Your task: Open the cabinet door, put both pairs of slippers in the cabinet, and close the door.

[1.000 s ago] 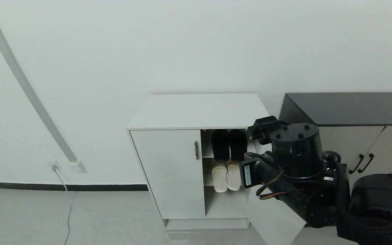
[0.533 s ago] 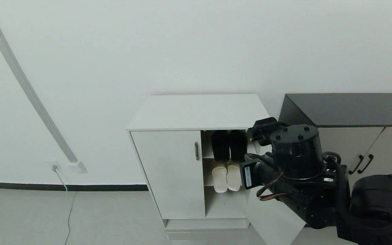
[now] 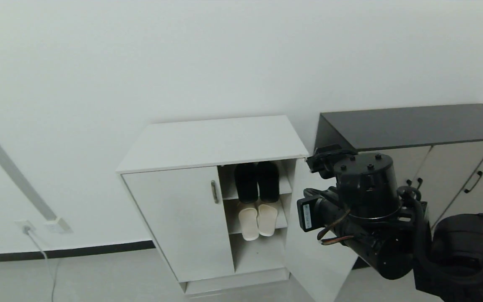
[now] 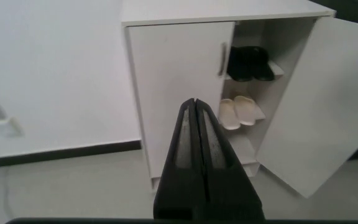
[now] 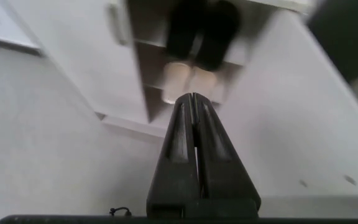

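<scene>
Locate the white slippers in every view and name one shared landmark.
Head: white slippers on the middle shelf.
Left wrist: slippers on that shelf, beside the open door.
Right wrist: slippers on that shelf, blurred.
Landmark: black slippers directly above.

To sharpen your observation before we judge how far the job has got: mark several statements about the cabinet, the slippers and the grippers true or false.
1. The black slippers sit on the shelf above the cream slippers. True.
2. Both cabinet doors are shut. False: the right door stands open; only the left door is shut.
3. The left gripper grips a slipper. False: it is shut with nothing in it.
4. Both pairs lie inside the cabinet. True.
5. The right gripper is wide open. False: its fingers are pressed together.
</scene>
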